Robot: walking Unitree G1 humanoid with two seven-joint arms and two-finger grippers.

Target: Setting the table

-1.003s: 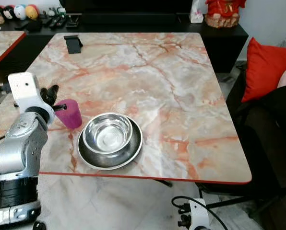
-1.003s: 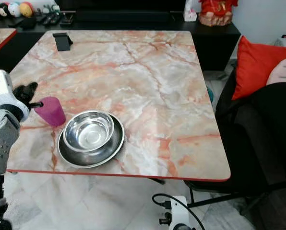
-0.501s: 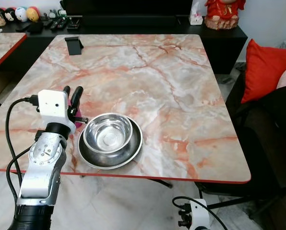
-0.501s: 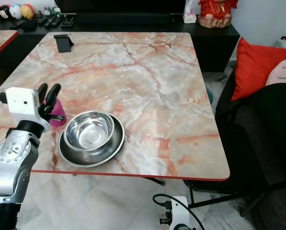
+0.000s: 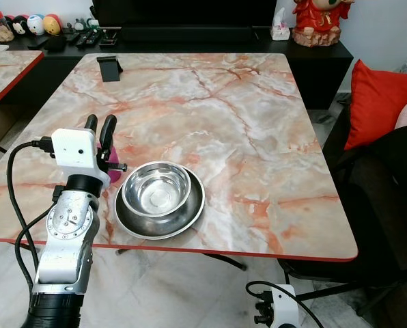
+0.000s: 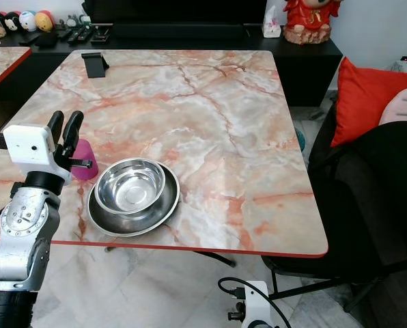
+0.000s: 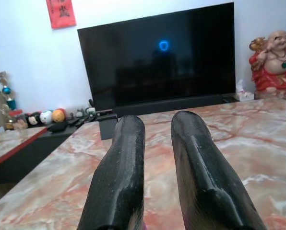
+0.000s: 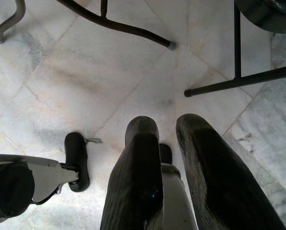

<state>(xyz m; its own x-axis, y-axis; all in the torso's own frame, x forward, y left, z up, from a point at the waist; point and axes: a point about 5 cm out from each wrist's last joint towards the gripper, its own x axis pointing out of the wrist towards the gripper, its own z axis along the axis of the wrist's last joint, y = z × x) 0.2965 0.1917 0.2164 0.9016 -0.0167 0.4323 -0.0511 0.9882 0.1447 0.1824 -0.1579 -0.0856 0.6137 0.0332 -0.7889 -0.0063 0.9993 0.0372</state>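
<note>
1. Since 1 second ago the left gripper (image 5: pixel 99 124) has swung in from the table's left edge to stand at the pink cup (image 6: pixel 86 169); over the last half second it has barely shifted. The cup, bowl and plate lie as before.
2. The pink cup stands upright near the near-left corner of the marble table (image 5: pixel 258 123), just left of the bowl. The gripper's body hides most of it.
3. The left gripper's 2 fingers are narrowly parted and point toward the far side, above the cup. They do not pinch its rim.
4. The steel bowl (image 5: pixel 156 189) sits nested in the steel plate (image 5: pixel 183 222), near the near edge, as 1 place setting. The cup beside it reads as the drink position.
5. A black stand (image 5: pixel 109 67) rests at the far-left corner, well apart.
6. The right gripper (image 8: pixel 167 143) hangs idle over the floor, fingers narrowly apart, holding nothing.
</note>
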